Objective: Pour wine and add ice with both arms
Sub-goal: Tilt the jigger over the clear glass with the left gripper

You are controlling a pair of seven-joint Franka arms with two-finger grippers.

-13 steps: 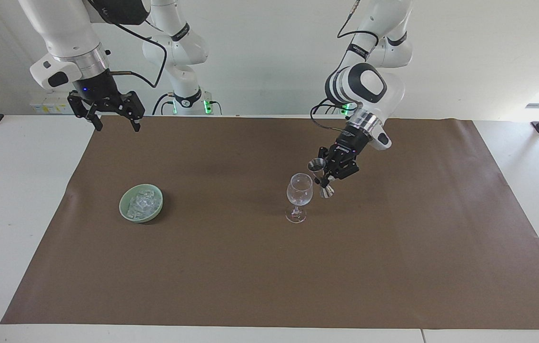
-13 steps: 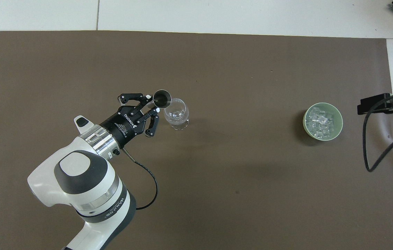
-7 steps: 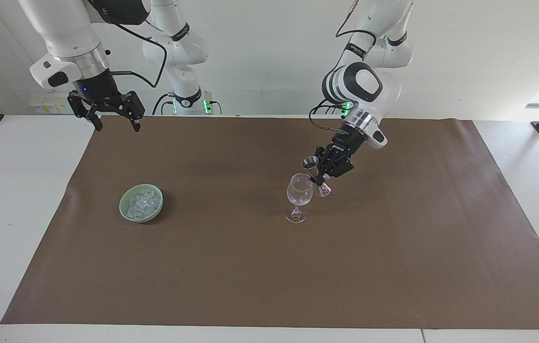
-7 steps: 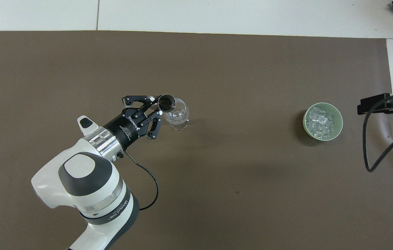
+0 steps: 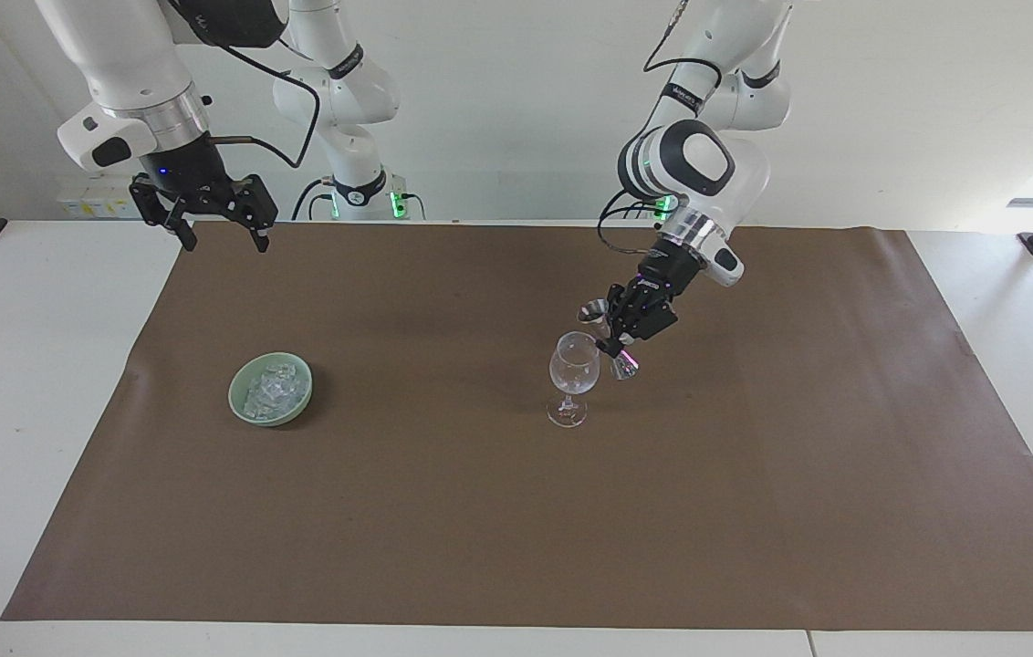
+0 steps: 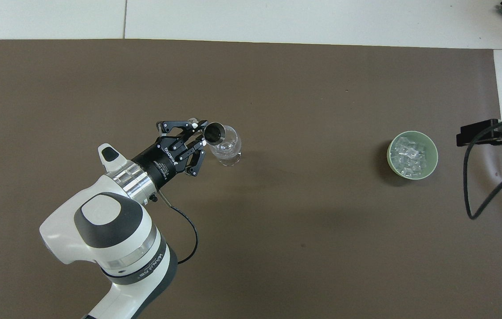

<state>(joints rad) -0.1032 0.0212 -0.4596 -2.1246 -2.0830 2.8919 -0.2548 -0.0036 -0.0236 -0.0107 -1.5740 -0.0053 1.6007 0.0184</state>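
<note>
Brown mat (image 5: 443, 511): covers most of the table; everything of the task stands on it.
Left arm (image 5: 694, 173): reaches out from its base to the wine glass, the nearer arm to it by far.
Right arm (image 5: 129, 82): waits high over the mat's edge at its own end, well apart from the glass.
Left gripper (image 5: 619, 339): pinched tight on the waist of a metal jigger (image 6: 212, 131), tilted beside the glass.
Right gripper (image 5: 220, 242): fingers spread, holding nothing.
Key relation: the jigger's long axis leans, its upper cup just at the glass rim; further tipping toward the glass would likely carry the pour.
Green bowl (image 5: 271, 390): toward the right arm's end, heaped with the ice (image 6: 408, 158).
Wine glass (image 5: 573, 374): upright near mid-mat; whether liquid is inside cannot be told.
</note>
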